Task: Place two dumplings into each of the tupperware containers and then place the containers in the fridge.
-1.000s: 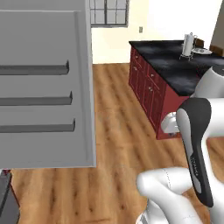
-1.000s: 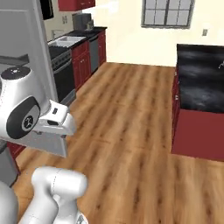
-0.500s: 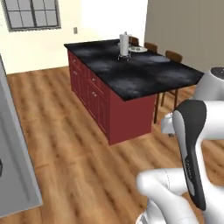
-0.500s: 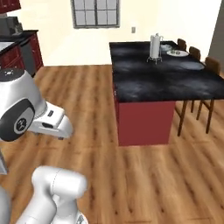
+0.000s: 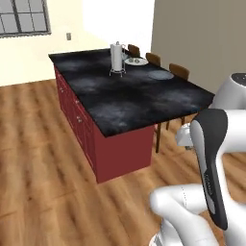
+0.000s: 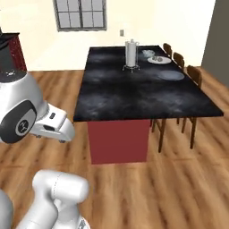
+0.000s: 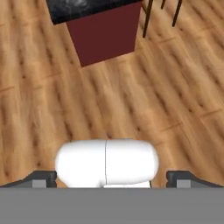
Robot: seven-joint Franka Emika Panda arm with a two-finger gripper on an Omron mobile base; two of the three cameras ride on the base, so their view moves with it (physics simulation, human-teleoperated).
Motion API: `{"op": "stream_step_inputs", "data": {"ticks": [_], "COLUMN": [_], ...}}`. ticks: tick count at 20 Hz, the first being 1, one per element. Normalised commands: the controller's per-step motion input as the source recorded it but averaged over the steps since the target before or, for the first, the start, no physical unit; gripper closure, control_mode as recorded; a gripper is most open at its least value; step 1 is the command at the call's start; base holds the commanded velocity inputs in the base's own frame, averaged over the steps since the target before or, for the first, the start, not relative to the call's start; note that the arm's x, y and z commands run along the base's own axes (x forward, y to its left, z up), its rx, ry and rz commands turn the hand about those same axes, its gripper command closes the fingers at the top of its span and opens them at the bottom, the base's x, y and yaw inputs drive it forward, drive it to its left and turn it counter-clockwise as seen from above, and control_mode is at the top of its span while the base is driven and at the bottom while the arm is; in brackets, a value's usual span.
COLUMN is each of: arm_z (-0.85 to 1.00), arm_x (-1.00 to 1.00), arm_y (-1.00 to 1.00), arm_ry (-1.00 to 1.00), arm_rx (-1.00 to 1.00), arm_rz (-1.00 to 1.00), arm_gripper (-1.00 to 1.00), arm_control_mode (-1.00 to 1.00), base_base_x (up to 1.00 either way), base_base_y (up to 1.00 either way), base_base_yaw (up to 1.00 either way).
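a dark-topped kitchen island [image 6: 134,96] with red sides stands well ahead of the gripper [image 7: 112,177], across bare wood floor [image 7: 131,105]; its long axis runs away from the robot. three chairs [image 6: 193,76] line its far right side. at its far end stand one white cylinder on a wire stand and two plates [image 6: 169,75], one seemingly carrying dumplings [image 6: 156,58], too small to count. the gripper hangs low, fingers spread wide, holding nothing.

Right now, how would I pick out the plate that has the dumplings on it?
Find the kitchen island with the black top and red base. At its far end stands a tall white cylinder on a wire stand; the plate with dumplings lies just beyond, holding small lumps, unlike the bare grey plate nearer the chairs.
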Motion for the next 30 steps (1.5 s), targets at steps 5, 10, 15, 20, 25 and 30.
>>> {"op": "stream_step_inputs", "data": {"ticks": [5, 10, 15, 20, 25, 30], "arm_z": [0.0, 0.0, 0.0, 0.0, 0.0, 0.0], "arm_x": [0.0, 0.0, 0.0, 0.0, 0.0, 0.0], "arm_y": [0.0, 0.0, 0.0, 0.0, 0.0, 0.0], "arm_ry": [0.0, 0.0, 0.0, 0.0, 0.0, 0.0], "arm_rx": [0.0, 0.0, 0.0, 0.0, 0.0, 0.0], "arm_rz": [0.0, 0.0, 0.0, 0.0, 0.0, 0.0], "arm_gripper": [-1.0, -1.0, -1.0, -1.0, -1.0, -1.0], "arm_control_mode": [1.0, 1.0, 1.0, 1.0, 1.0, 1.0], "base_base_x": [1.0, 1.0, 0.95, 0.34, -0.08, 0.0], "base_base_y": [-1.0, -1.0, -1.0, -1.0, -1.0, -1.0], "base_base_yaw": [0.02, 0.03, 0.06, 0.16, 0.24, 0.25]}}
